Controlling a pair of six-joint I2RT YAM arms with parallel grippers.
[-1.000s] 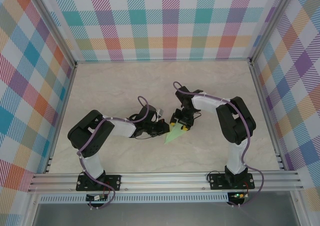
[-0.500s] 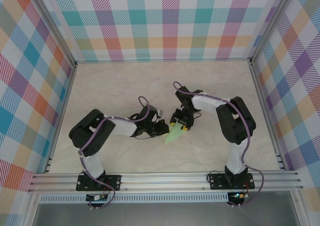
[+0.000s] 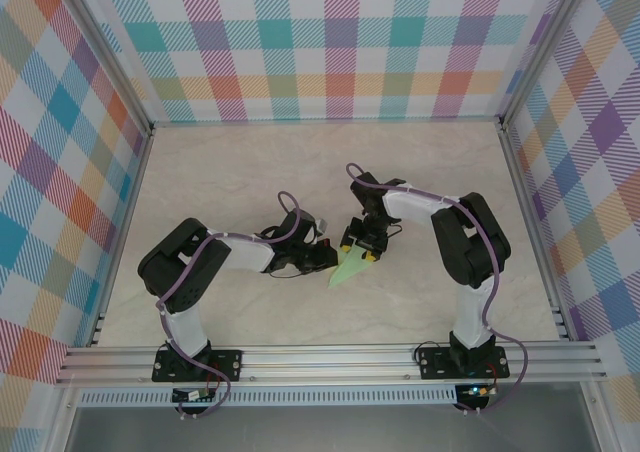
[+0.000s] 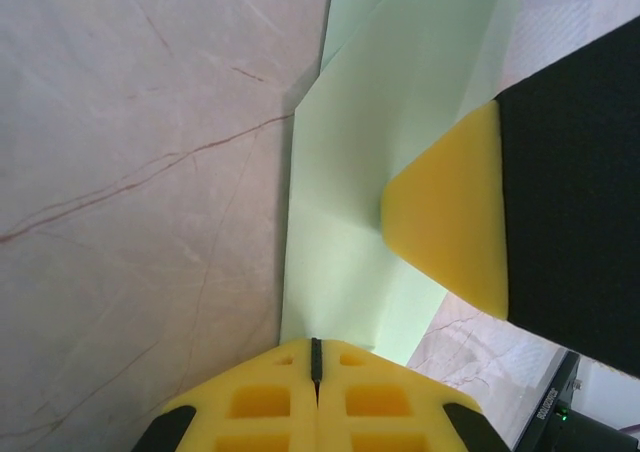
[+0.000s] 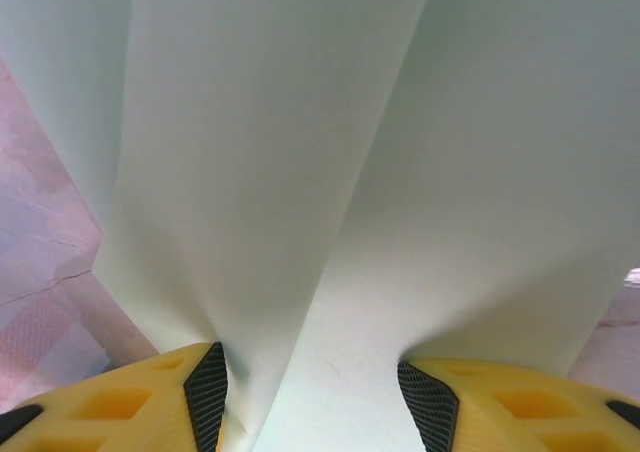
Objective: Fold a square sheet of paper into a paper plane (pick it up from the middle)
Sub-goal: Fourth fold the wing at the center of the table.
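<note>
The square sheet of paper is folded into a pale mint-green paper plane (image 3: 345, 273), its point aimed at the near left. Up close, the paper plane (image 4: 380, 122) shows sharp creases. My left gripper (image 3: 328, 260) meets its left side. The jaws of the left gripper (image 4: 315, 344) are shut, and the plane's near edge runs into their slit. My right gripper (image 3: 360, 254) comes down on the wide end. One of its yellow fingertips (image 4: 450, 222) rests on the paper. The paper plane's centre crease runs between the right gripper's (image 5: 318, 402) two spread pads.
The marbled table (image 3: 230, 172) stretches to the back and to both sides of the arms. Checked walls (image 3: 340, 42) close it on three sides. An aluminium rail (image 3: 330, 357) carrying both arm bases runs along the near edge.
</note>
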